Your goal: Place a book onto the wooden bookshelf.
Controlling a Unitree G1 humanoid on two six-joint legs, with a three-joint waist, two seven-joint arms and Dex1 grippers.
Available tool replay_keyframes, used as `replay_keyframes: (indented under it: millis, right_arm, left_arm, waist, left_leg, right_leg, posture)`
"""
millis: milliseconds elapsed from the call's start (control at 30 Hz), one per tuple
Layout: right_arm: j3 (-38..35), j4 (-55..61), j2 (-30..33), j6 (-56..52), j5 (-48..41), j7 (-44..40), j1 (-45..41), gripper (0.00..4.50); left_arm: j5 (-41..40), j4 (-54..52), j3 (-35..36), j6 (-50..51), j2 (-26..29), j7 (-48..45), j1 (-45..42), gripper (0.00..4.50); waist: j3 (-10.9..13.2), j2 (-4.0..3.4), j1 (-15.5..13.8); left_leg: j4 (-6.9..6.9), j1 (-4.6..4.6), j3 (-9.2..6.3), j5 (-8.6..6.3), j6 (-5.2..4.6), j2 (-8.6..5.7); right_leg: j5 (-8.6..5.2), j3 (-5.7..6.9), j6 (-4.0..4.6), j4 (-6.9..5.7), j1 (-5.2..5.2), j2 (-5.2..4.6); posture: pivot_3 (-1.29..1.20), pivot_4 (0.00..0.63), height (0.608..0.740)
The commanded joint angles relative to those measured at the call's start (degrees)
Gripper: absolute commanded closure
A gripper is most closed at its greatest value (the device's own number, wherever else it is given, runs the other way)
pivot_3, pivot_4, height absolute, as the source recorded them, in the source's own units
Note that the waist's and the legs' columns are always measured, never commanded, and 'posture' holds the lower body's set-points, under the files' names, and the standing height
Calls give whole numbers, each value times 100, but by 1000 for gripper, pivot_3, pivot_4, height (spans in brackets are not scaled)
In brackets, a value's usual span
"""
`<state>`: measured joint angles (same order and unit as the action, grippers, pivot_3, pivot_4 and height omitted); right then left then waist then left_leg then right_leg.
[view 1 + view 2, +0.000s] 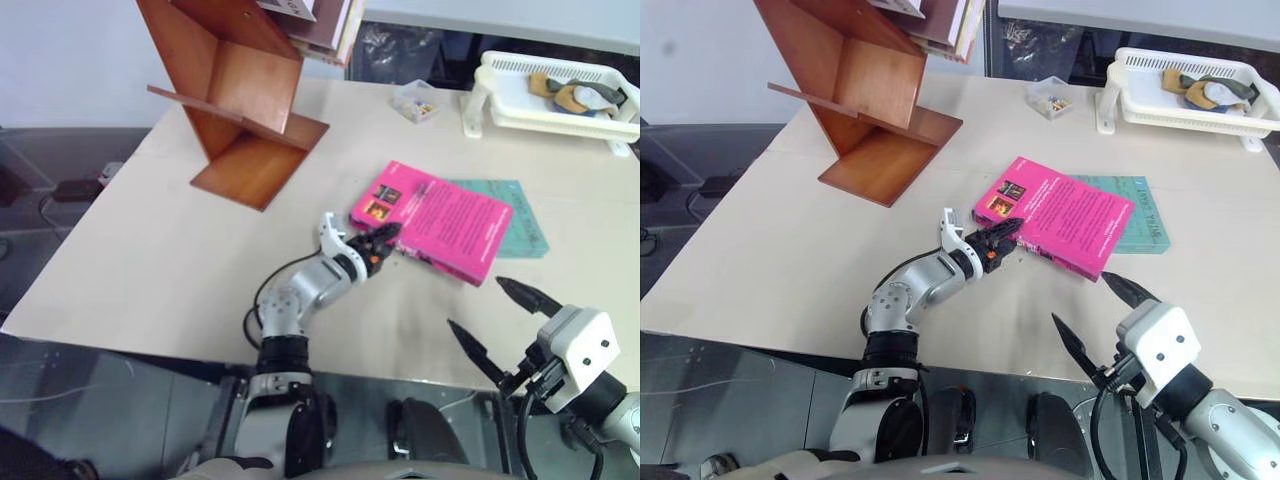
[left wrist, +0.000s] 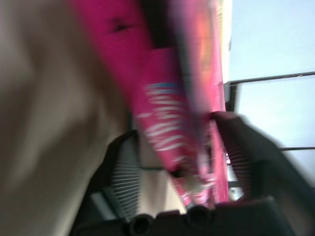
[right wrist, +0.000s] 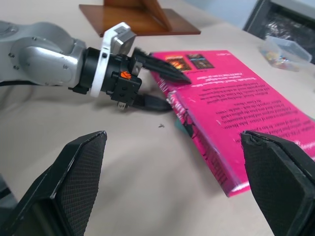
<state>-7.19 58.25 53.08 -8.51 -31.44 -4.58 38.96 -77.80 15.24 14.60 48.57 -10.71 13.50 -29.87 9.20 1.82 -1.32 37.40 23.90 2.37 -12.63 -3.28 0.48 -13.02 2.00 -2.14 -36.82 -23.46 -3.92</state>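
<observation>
In the upper left of the head view stands the wooden bookshelf, a big reddish-brown shelf made of flat shiny boards that lean and meet at angles. Its bottom board rests on the pale cream table. A few books sit in its top part, at the very top edge of the frame.

Lower down, near the middle, is the left gripper, with two black fingers on a silver arm. It lies low over the table and points toward the right. Its fingers sit at the near left corner of the book, a thick bright pink paperback with small pictures and white words on its cover. One finger lies on top of the cover and the other is down by the edge. In the left wrist view the pink corner sits between the two fingers, so the claw is closing on the book. The book rests on another book, in the middle of the frame, well apart from the shelf.

Just right of the pink book, partly under it, lies a thin teal book.

In the upper right is a white plastic tray with small things in it.

In the lower right corner the right gripper hangs near the table's front edge. Its two black fingers are spread wide apart and hold nothing.
</observation>
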Motion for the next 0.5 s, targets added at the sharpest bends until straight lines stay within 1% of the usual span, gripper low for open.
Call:
replay_keyframes:
  millis: [33, 100, 133, 300, 500]
  right_arm:
    - [23, 175, -122, -83, 120, 39, -180, 0]
    - [80, 175, -236, -200, 206, 50, -310, 0]
    - [100, 175, -306, -255, 261, 36, -366, 0]
    - [273, 174, -703, -601, 523, -37, -708, 0]
    - [528, -75, -1119, -819, 829, -414, -1170, 0]
  left_arm:
    - [134, 270, -41, -256, -524, -144, -558, 3585]
    - [122, 366, -15, -352, -461, -240, -650, 4359]
    - [77, 398, 15, -368, -403, -269, -702, 4477]
    - [-346, 197, 376, -138, 347, -393, -918, 4477]
    - [-182, 38, 594, 182, 1248, -1104, -1353, 4477]
  waist:
    - [-3, 4, 0]
    - [-9, 8, 0]
    - [-10, 9, 2]
    - [-4, 16, 18]
    - [-4, 14, 34]
  left_leg:
    - [2, -3, 0, 0, 0, 0]
    - [4, -10, -2, 0, 0, 0]
    - [6, -11, -5, 0, 0, 0]
    - [10, -6, -12, 0, 0, 2]
    - [3, -2, -14, 0, 0, 1]
  right_leg:
    - [0, 1, 0, 0, 3, 0]
    - [0, 5, 0, 1, 11, -2]
    - [0, 8, 0, 2, 14, -3]
    - [0, 14, 0, 1, 12, -2]
    - [0, 17, 1, 5, 10, 2]
  posture:
    - [0, 150, 740]
    - [0, 150, 740]
    - [0, 150, 740]
    - [0, 150, 740]
    - [0, 150, 740]
